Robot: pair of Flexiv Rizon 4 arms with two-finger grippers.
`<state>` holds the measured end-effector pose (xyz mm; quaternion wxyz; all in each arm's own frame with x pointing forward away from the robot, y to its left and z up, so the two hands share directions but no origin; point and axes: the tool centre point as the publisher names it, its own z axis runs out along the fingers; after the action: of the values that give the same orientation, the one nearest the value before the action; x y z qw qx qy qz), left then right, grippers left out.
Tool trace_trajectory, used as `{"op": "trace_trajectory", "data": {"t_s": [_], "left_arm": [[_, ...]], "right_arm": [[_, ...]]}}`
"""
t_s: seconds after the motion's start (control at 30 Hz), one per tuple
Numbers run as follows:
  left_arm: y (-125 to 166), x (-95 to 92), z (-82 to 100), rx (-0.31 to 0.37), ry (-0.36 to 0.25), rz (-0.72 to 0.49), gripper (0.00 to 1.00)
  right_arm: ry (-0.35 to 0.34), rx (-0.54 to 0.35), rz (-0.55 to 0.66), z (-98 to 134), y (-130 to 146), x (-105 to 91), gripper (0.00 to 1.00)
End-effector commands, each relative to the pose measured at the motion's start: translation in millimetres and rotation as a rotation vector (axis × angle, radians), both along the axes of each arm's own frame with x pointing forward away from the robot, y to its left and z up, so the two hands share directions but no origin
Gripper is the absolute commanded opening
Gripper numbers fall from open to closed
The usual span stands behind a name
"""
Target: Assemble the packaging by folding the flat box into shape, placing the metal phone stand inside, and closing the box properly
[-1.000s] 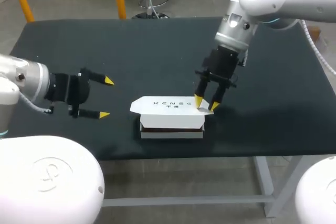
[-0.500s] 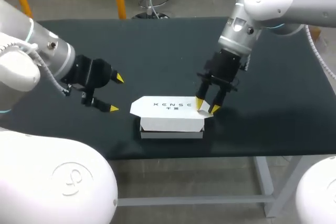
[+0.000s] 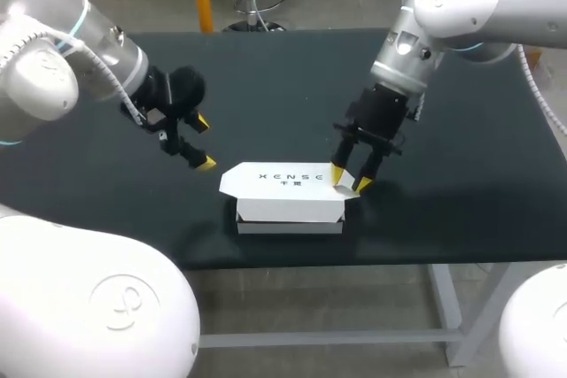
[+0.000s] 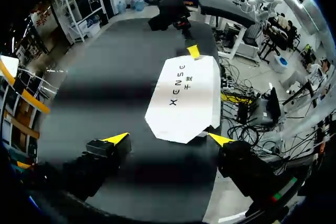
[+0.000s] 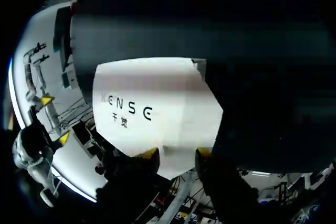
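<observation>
A white box [image 3: 288,201] lies near the table's front edge, its printed lid [image 3: 282,179] folded over the top. My right gripper [image 3: 350,180] stands at the box's right end, fingers partly apart, with the lid's small end flap [image 3: 347,181] between the yellow tips. In the right wrist view the lid [image 5: 152,108] runs down between the fingertips [image 5: 149,154]. My left gripper [image 3: 204,142] hangs wide open just left of the box, holding nothing. In the left wrist view the lid [image 4: 186,98] lies ahead of the left gripper [image 4: 169,139]. The phone stand is not visible.
The black table [image 3: 266,77] carries nothing else. Its front edge [image 3: 292,258] runs close under the box. My right gripper [image 4: 191,51] shows at the box's far end in the left wrist view, and my left gripper [image 5: 55,119] shows beyond the box in the right wrist view.
My left arm has swung up from the table's left front and turned its open gripper toward the box's left end. The right gripper has barely shifted at the end flap.
</observation>
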<state>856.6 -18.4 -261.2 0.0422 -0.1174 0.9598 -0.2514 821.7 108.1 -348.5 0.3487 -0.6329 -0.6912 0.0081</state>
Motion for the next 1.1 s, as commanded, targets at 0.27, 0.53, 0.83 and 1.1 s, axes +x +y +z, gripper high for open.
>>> {"op": "trace_trajectory", "data": {"t_s": [0.27, 0.53, 0.83, 1.1], "left_arm": [[-24, 15.3, -0.5, 0.081, 0.309, 0.526, 1.00], [-24, 15.3, -0.5, 0.081, 0.309, 0.526, 1.00], [-30, 23.0, -1.7, 0.094, 0.393, 0.610, 1.00], [-45, 32.8, -13.6, 0.116, 0.672, 0.960, 1.00]], "right_arm": [[-0.013, 0.006, -0.013, -1, -1, -2.9, 0.49], [-0.048, -0.004, -0.028, -1, 1, -2.0, 0.49], [-0.117, -0.014, -0.051, -4, 2, -2.5, 0.49], [-0.181, -0.035, -0.077, -7, 3, -2.7, 0.48]]}}
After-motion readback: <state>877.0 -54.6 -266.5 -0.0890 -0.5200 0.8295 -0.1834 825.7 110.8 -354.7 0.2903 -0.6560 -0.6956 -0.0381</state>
